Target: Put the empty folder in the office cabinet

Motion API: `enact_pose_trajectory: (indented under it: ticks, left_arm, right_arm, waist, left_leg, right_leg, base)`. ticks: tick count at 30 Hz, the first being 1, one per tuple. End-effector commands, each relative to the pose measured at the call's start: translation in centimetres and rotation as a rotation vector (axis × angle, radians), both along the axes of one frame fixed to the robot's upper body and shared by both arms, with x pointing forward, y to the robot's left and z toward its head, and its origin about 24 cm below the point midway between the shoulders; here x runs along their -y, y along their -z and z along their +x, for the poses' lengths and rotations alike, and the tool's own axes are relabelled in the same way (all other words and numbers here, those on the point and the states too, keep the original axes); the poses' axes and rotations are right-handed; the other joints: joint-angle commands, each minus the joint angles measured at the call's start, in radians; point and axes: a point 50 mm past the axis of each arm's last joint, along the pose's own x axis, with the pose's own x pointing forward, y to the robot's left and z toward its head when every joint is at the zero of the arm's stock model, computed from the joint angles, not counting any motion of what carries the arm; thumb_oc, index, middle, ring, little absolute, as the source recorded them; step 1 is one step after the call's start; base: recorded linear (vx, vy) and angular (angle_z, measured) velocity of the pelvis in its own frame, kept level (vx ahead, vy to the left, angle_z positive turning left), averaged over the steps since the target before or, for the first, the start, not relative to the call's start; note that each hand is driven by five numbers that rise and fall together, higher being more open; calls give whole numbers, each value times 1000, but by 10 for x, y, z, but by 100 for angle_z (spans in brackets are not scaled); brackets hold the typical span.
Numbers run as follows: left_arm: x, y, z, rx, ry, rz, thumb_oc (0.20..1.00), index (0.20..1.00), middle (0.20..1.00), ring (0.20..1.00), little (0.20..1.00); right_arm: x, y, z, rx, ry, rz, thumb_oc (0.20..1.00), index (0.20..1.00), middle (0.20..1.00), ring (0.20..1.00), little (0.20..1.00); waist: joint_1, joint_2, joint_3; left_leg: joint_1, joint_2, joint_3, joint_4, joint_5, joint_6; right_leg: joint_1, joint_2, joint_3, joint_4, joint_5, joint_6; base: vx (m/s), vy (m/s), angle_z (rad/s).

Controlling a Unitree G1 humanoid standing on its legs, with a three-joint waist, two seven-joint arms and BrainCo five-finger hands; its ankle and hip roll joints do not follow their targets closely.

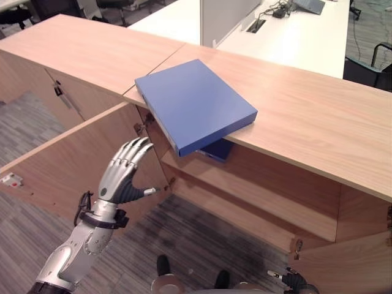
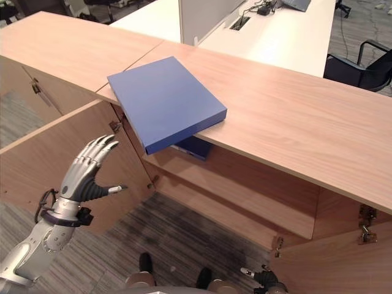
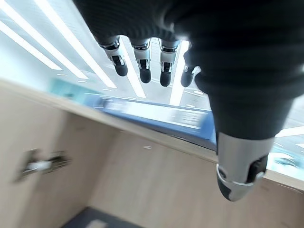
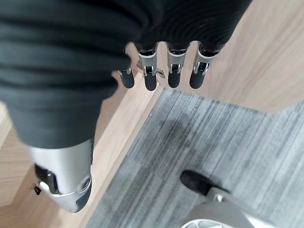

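Plainly, the blue folder [image 1: 193, 104] lay flat on the cabinet top [image 1: 318, 116], held by neither hand, with its near corner jutting out past the front edge above the open compartment. Its long axis ran diagonally, from the far left of the top toward the near right, and the overhanging short end pointed down toward the robot. Just beneath that corner, inside the cabinet, a second dark blue item [image 1: 215, 150] showed under the top; what it was could not be told.

The left hand [image 1: 125, 171] hovered below and to the left of the folder, in front of the open left door [image 1: 55, 165], fingers straight and spread, thumb out, grasping nothing. The right hand [image 4: 161, 71] hung low near the carpeted floor [image 4: 228, 137] by the right door [image 1: 349, 263], its fingers relaxed and holding nothing.

The main risk, judged from this layout, lay in the overhang: a push or a one-sided lift at the protruding corner could tip the folder off the edge and drop it to the floor. A grip with one hand alone looked weak for so wide and flat a thing, so it might slip or swing. The open left door stood close to the left hand and could be knocked as the arm rose. The item already inside might also block the folder's way in.
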Motion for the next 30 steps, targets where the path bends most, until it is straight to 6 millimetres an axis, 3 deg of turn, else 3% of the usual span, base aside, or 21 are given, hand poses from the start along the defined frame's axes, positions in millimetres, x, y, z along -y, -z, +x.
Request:
enact_pose_trajectory:
  ticks: [1,19,30]
  left_arm:
    - [7,-17,3,111,72,87,1000,1000,1000,1000,1000]
    - [24,-46,19,301,130,224,1000,1000,1000,1000,1000]
    - [41,-33,53,303,103,337,1000,1000,1000,1000,1000]
  right_arm:
    - [-13,1,8,28,-12,19,1000,1000,1000,1000,1000]
    - [-18,3,8,25,-40,31,1000,1000,1000,1000,1000]
    - [-18,2,11,28,-70,19,1000,1000,1000,1000,1000]
  waist:
    - [-19,-59,-24]
    - [-43,-75,-75]
    - [-72,-82,-99]
  left_leg:
    - [-38,16,19,27,-122,-16]
    - [-38,21,40,26,-139,-19]
    - [-52,27,55,36,-143,-19]
  right_leg:
    - [12,-18,71,6,-128,83]
    - [-6,-14,112,6,-119,88]
    - [-22,-11,136,6,-114,88]
  base:
    - [29,30,-8]
    - [14,5,-9]
    - [-5,2,-6]
